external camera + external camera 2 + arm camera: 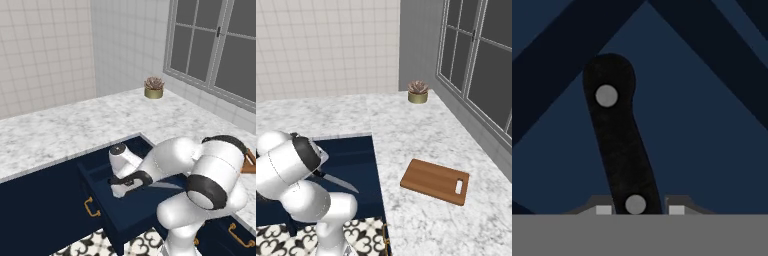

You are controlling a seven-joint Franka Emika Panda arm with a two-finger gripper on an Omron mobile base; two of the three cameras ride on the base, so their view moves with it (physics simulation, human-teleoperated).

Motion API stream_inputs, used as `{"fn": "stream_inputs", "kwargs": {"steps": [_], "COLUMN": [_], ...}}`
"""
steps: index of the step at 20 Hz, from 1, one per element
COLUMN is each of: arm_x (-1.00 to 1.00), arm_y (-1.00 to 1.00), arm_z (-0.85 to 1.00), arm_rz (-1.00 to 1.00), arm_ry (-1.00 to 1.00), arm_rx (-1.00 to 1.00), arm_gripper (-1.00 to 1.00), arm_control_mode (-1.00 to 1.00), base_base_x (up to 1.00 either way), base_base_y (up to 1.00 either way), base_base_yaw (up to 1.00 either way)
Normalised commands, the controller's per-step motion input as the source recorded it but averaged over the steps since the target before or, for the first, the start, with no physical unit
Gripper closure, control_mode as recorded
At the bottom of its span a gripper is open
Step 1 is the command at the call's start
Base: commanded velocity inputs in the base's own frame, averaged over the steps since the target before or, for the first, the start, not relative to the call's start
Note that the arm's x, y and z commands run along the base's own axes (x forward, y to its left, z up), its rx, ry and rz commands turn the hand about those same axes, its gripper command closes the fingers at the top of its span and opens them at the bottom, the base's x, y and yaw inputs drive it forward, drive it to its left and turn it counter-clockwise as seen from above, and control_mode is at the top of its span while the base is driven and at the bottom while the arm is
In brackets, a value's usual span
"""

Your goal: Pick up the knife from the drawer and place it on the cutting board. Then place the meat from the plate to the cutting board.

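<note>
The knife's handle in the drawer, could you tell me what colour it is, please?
Black, with two grey rivets; the knife handle shows best in the hand view, between the gripper fingertips.

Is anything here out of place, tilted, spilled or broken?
Nothing looks spilled or broken. The drawer stands open, and the fingers are closed on the black handle of the knife inside it. The cutting board lies flat and bare on the counter.

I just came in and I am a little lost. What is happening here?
The robot arm reaches down into the open navy drawer. Its fingers are closed on the black handle of the knife, which is still inside the drawer. The cutting board lies on the marble counter, with nothing on it yet.
</note>
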Motion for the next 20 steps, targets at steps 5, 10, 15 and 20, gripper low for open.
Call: {"fn": "stream_inputs", "kwargs": {"steps": [5, 10, 15, 20], "arm_x": [-0.19, -0.03, 0.0, 0.0], "arm_y": [0.08, -0.25, -0.79, -1.0], "arm_z": [1.0, 0.97, 0.73, 0.38], "arm_rz": [0.04, 0.05, 0.06, 0.03], "arm_ry": [-0.06, 0.0, 0.09, 0.0], "arm_rx": [-0.07, -0.05, 0.0, 0.0], "arm_gripper": [1.0, 1.0, 1.0, 1.0], "arm_control_mode": [-1.0, -1.0, -1.0, -1.0], "base_base_x": [0.0, 0.0, 0.0, 0.0], "base_base_y": [0.0, 0.0, 0.0, 0.0], "base_base_yaw": [0.0, 0.0, 0.0, 0.0]}}
